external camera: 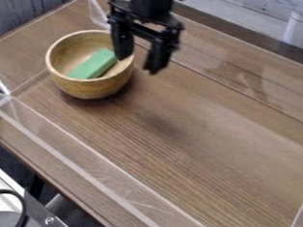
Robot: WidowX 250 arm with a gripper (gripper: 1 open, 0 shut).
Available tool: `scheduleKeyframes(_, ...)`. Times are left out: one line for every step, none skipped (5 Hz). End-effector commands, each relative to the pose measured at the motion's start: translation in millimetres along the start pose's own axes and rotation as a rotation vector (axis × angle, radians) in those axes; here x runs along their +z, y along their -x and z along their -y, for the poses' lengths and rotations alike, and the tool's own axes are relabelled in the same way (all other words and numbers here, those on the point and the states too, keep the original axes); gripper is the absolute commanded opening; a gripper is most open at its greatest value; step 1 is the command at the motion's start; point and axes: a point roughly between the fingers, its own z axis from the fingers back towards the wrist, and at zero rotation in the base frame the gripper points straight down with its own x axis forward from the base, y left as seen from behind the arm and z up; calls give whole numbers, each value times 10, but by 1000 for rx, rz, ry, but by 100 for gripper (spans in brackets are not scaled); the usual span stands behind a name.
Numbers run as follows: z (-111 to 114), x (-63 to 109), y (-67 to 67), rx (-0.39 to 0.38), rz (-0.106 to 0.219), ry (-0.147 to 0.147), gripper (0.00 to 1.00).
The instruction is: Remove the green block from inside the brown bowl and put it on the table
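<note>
block [93,63] | lies flat inside bowl [65,82], near desk's [205,128] far-left corner | tool [137,52] spread wide, empty, pointing down by bowl's right rim | risk: a finger may strike the thick rim on descent, shoving or tipping bowl

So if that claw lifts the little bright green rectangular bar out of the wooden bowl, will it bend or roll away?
The small bright green rectangular bar looks rigid, so probably no bending. Its flat sides suggest it won't roll. It leans against the round light-brown wooden bowl's curved inside, so it may slide when nudged.
</note>
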Motion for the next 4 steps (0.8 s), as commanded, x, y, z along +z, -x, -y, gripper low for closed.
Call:
scheduleKeyframes(-249,272,-61,11,99,-29,100)
scheduleKeyframes(-345,253,-56,29,103,-35,100)
scheduleKeyframes(-428,200,-55,49,98,-41,100)
scheduleKeyframes(-511,138,-54,68,92,-46,100)
